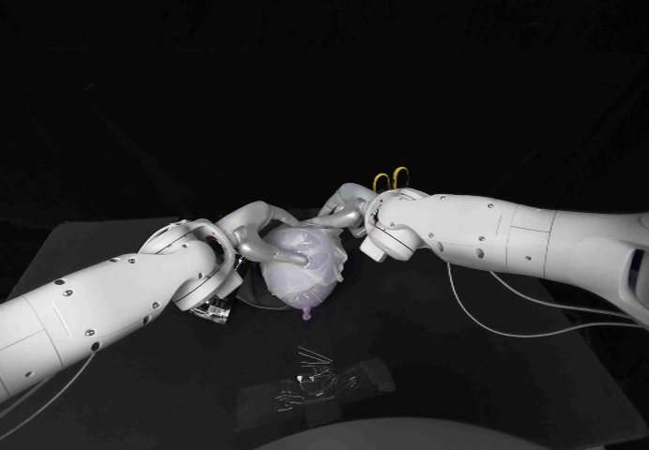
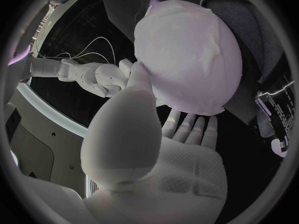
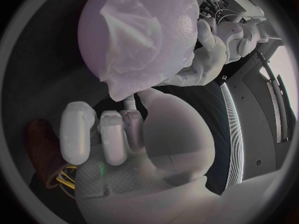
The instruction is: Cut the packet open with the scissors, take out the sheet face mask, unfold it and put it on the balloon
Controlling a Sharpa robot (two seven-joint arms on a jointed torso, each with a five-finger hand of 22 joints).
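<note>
A pale lilac balloon (image 1: 309, 270) hangs between my two hands above the table's middle, its knot pointing down. The white sheet mask (image 3: 140, 40) lies draped and creased over the balloon (image 3: 99, 15). My left hand (image 1: 254, 236) cups the balloon (image 2: 187, 55), thumb on one side and fingers (image 2: 187, 129) on the other. My right hand (image 1: 346, 212) reaches the balloon's far top, and its thumb and a finger (image 3: 129, 103) pinch the mask's far edge. The yellow scissor handles (image 1: 392, 176) stick up just behind the right hand. The cut clear packet (image 1: 319, 384) lies flat near the table's front.
A shiny printed packet (image 1: 211, 310) sits on the black table (image 1: 514, 375) under my left wrist. Thin white cables (image 1: 501, 314) trail from the right arm across the table's right side.
</note>
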